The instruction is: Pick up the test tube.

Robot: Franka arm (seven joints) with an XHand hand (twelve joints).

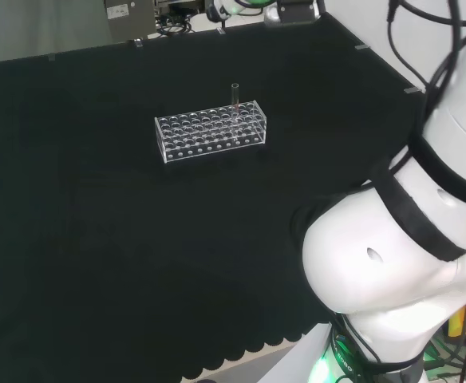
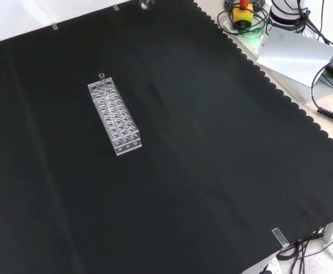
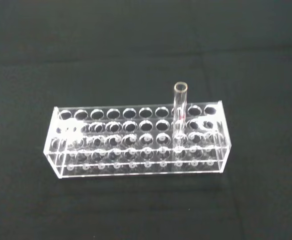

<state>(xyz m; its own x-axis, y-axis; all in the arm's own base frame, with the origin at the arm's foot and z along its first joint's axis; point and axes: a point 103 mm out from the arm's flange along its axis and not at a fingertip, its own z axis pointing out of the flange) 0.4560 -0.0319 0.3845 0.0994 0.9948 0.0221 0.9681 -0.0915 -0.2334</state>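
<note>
On the black cloth, a test tube stands upright in a clear rack; the hand is not holding it, but whether the hand is open or closed cannot be told.

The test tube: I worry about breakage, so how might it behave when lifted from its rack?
The test tube looks clear, thin and smooth, so it is probably light, slippery and fragile. Standing upright in the rack, it should lift straight out; tilting may drag the clear, likely light rack. Laid down, it would probably roll.

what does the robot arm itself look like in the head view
The arm is glossy white with big rounded links, a black band wrapped round the joint between them, and a small dark hole in the lower shell. Thin black cables loop above it, and a green light glows at its base.
</note>
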